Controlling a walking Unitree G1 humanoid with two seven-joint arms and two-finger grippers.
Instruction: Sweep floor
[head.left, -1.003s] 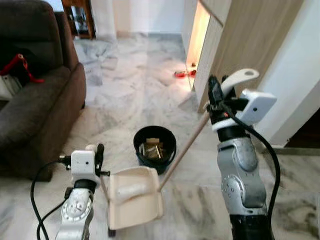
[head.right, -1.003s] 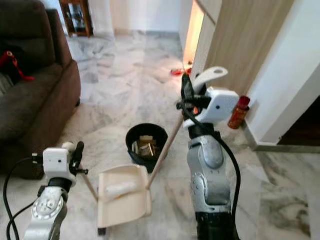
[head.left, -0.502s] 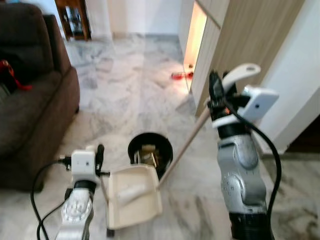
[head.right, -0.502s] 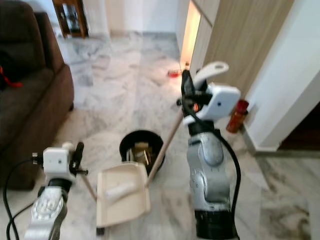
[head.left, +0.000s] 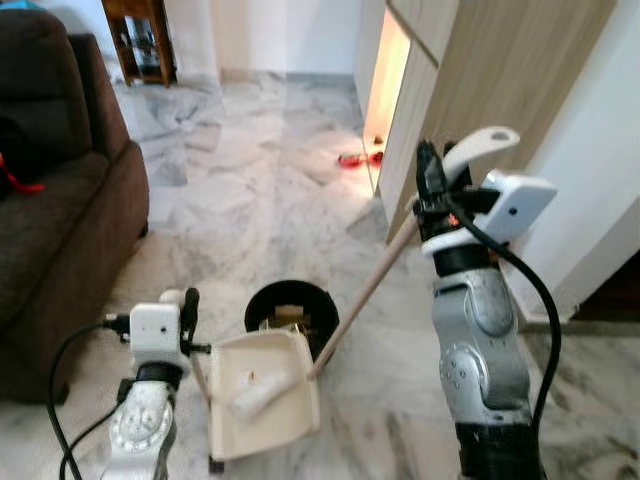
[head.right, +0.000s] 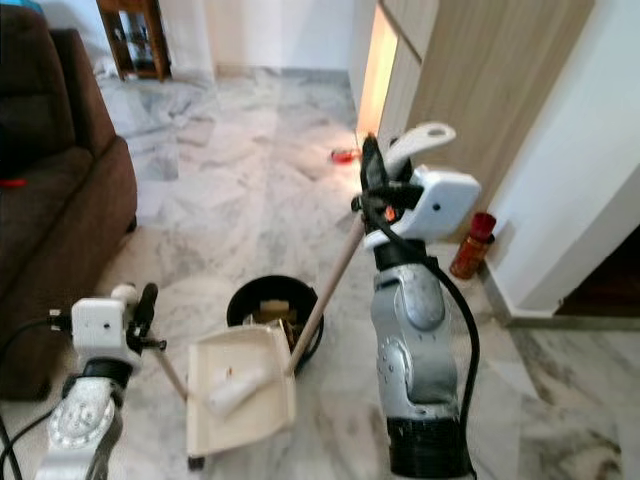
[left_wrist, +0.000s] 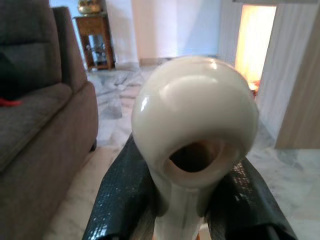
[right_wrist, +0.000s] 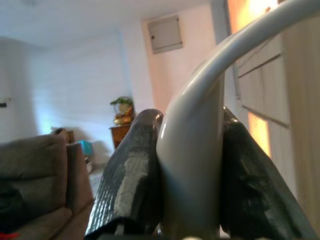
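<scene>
Dustpan (head.left: 262, 395) now overlaps bin (head.left: 285, 305); dustpan handle (head.left: 365, 292) slants upward-right.

The dustpan (head.left: 262, 395) hides part of the black bin (head.left: 290, 307) behind it.

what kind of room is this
Most likely a home living room: a brown sofa on a marble floor, with a small wooden side table by the far wall.

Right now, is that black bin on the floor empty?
No. The bin has light brown scraps lying in it, just beyond the dustpan.
</scene>
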